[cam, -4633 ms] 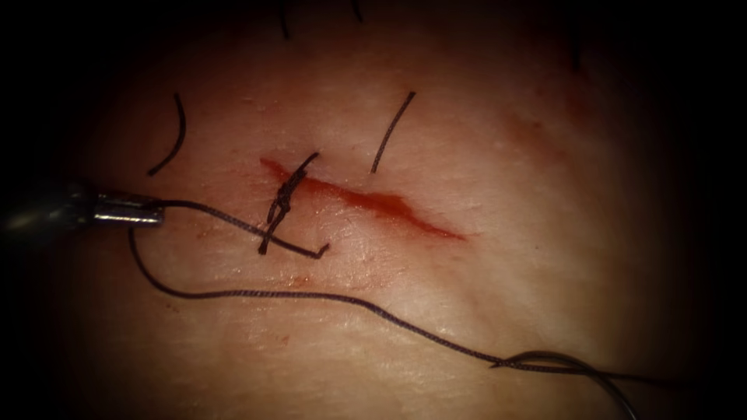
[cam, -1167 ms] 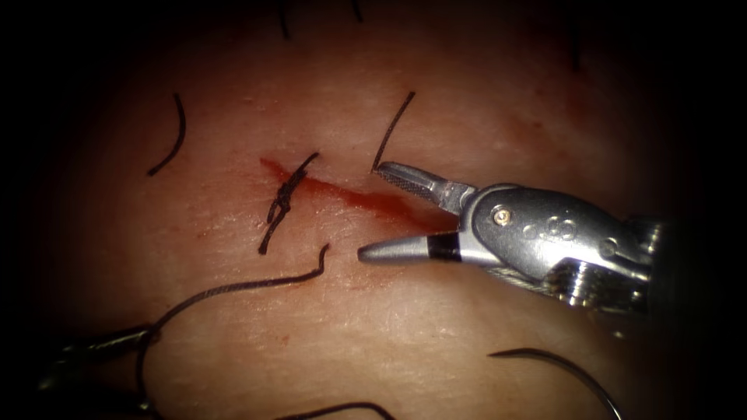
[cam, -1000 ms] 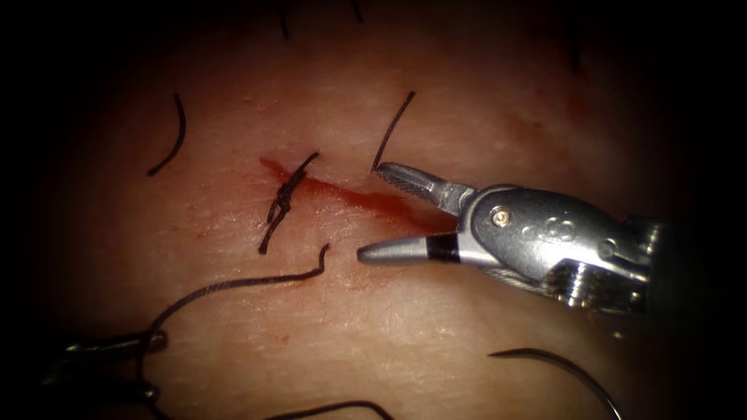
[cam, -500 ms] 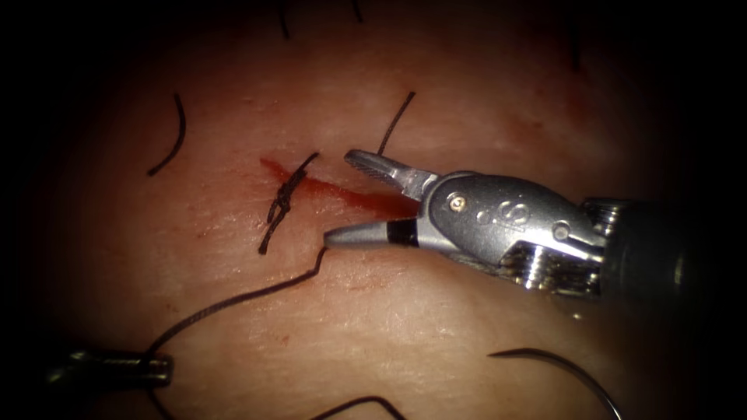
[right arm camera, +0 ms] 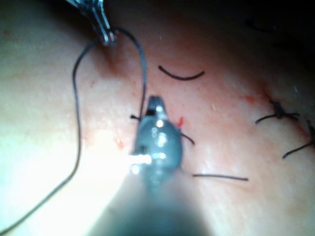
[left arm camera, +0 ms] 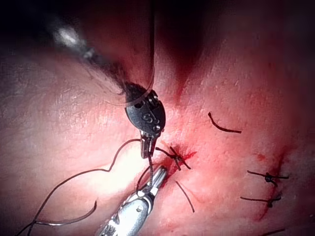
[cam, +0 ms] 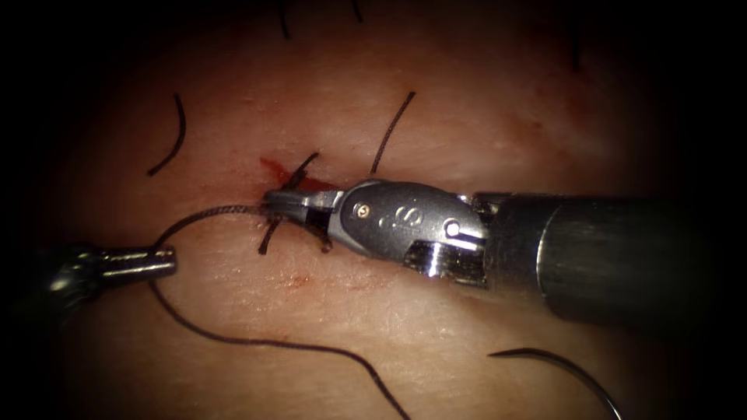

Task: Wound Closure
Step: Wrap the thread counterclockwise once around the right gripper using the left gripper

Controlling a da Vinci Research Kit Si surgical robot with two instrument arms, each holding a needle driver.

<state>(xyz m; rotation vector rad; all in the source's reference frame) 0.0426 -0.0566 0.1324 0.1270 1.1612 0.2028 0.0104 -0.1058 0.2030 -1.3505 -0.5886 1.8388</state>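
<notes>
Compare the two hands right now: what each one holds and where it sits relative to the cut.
The left hand sits left of the cut, well off it; the right hand reaches in from the right, tips at the knotted stitch on the cut. The left hand shows slim jaws; the right hand shows its broad wrist. Both are shut, but only the left on the thread. The needle lies free on the tissue.

Overhead endoscope, close wrist views

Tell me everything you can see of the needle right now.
The needle is a thin, dark, curved piece of what looks like metal, lying free on the tissue, to the right of and below the cut. Its pointed tip faces left, and its curve runs down toward the picture's edge. Neither hand holds it: the right hand is shut beside the thread by the knot, and the left hand holds the thread further along.
</notes>
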